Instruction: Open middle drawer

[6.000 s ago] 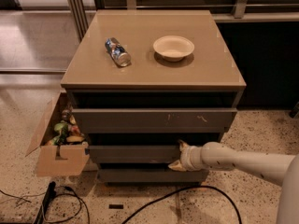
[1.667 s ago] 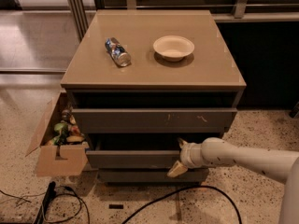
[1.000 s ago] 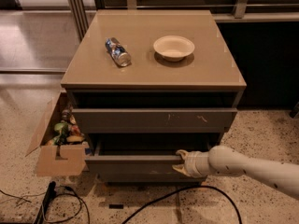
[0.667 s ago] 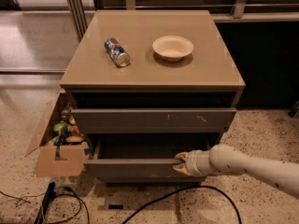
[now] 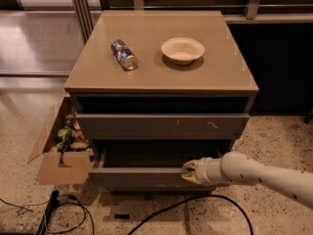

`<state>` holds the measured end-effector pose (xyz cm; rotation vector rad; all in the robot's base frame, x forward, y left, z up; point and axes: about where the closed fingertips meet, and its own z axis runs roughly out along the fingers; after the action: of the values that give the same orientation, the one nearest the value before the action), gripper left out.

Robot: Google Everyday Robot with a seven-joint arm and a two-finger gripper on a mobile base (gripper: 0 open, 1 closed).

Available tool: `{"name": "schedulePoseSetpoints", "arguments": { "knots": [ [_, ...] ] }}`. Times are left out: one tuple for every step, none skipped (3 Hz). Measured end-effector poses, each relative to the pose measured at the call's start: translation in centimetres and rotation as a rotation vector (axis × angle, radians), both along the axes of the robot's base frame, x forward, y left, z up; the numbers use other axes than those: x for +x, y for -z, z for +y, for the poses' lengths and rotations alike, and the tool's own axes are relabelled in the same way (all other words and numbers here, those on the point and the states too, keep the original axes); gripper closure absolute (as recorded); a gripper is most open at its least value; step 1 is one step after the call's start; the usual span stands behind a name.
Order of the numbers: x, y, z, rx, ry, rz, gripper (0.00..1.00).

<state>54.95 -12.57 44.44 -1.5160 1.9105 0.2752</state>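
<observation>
The can (image 5: 123, 54) carries blue and silver print, but its lettering is too small to read. It lies on its side in the left half of the cabinet top (image 5: 220, 77), about midway between the back and front edges. The bowl (image 5: 182, 49), plain and cream-coloured, stands upright near the middle of the top. It is to the right of the can and apart from it.

The middle drawer (image 5: 142, 177) sits below the top drawer (image 5: 161, 126), whose grey front bears pale scratch marks right of centre. The middle drawer stands partly out, its front forward of the front above it. That front is a flat dark-grey strip with no handle or mark. Behind it the inside shows as a dark, shallow tray with a paler left wall.

The gripper (image 5: 190, 171) is at the upper edge of the middle drawer's front, right of centre and touching it. Whether it pinches that edge or only rests against it cannot be told. The pale arm (image 5: 264, 173) reaches in from the right, low in front of the cabinet.

A cardboard box (image 5: 61, 166) stands open on the floor, just beside the cabinet's lower left corner, with mixed colourful items inside. Black cables (image 5: 161, 213) run over the speckled floor in front.
</observation>
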Motion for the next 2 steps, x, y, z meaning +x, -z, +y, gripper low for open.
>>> {"name": "schedulePoseSetpoints", "arguments": {
  "knots": [
    [0.0, 0.0, 0.0, 0.0, 0.0, 0.0, 0.83],
    [0.0, 0.01, 0.01, 0.0, 0.0, 0.0, 0.59]
  ]
}}
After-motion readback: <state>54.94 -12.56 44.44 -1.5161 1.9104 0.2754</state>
